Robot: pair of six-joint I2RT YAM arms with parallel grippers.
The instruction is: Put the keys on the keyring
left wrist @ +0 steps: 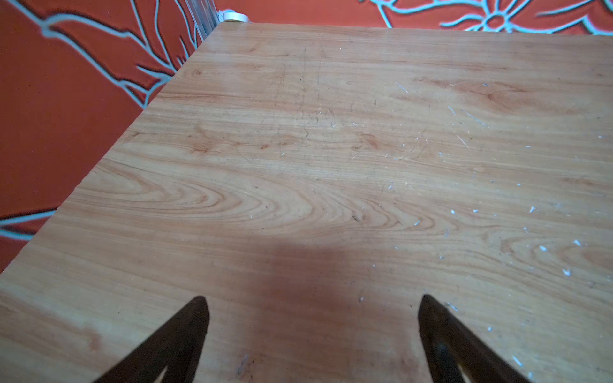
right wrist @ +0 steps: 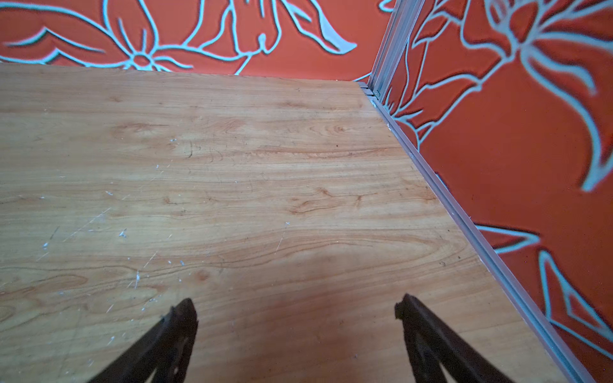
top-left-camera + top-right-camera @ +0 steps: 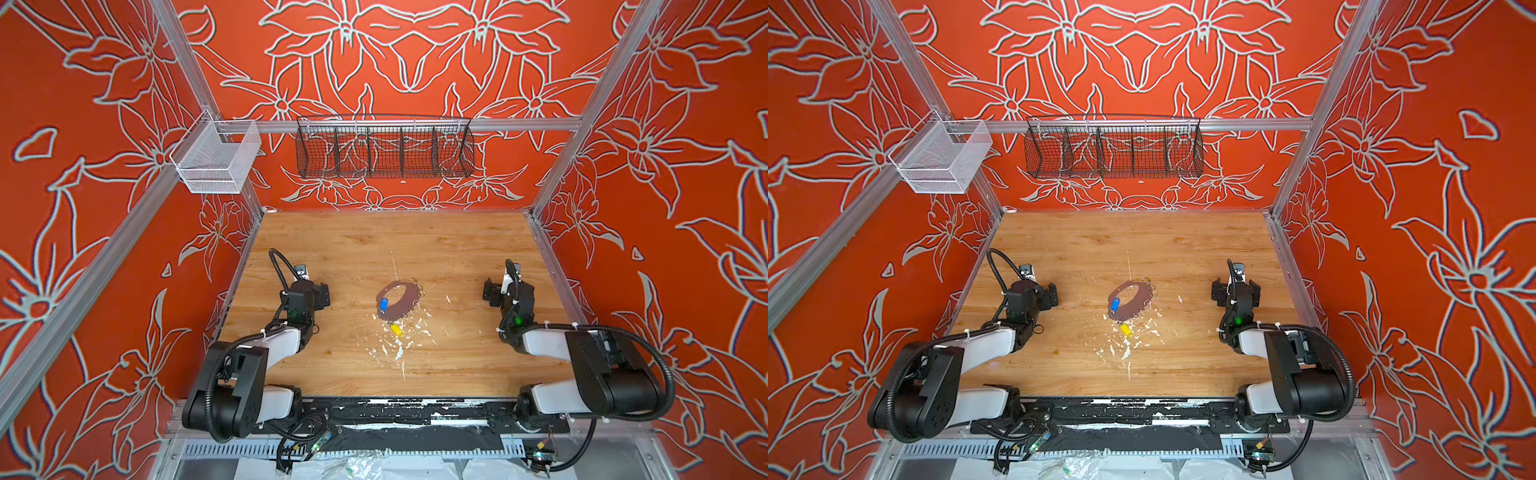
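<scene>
The keyring (image 3: 410, 300) (image 3: 1139, 300), a flat grey-brown ring with small metal split rings along its far-right edge, lies at the middle of the wooden table (image 3: 457, 249). The blue-tagged key (image 3: 383, 304) (image 3: 1114, 304) rests on the ring's left side. The yellow-tagged key (image 3: 397, 329) (image 3: 1126, 329) lies at the ring's near edge; whether either key is hooked on is too small to tell. My left gripper (image 3: 326, 295) (image 1: 313, 298) hangs open, well to the left of the ring. My right gripper (image 3: 1236, 293) (image 2: 296, 298) is open far to the right. Both wrist views show only bare wood.
White scuffs and flecks (image 3: 399, 353) mark the table in front of the keyring. A black wire basket (image 3: 384, 147) hangs on the back rail and a white mesh bin (image 3: 216, 156) on the left rail. Red flowered walls close three sides.
</scene>
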